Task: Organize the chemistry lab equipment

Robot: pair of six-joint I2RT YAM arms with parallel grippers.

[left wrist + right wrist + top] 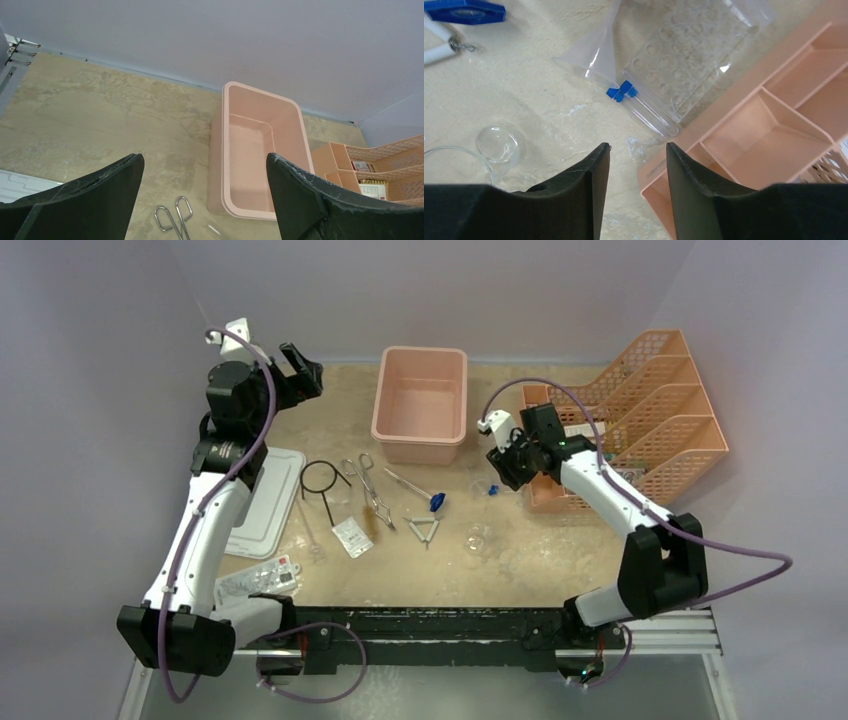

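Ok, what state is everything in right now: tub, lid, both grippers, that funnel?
Pink tub: open, empty.
White lid: off the tub, lying flat.
Left gripper: wide open, empty.
Right gripper: partly open, empty.
Clear funnel: lying on its side.

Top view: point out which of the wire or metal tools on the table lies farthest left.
The black wire ring with its stem, right beside the white lid. The tongs, blue-tipped rod and wire triangle all lie farther right.
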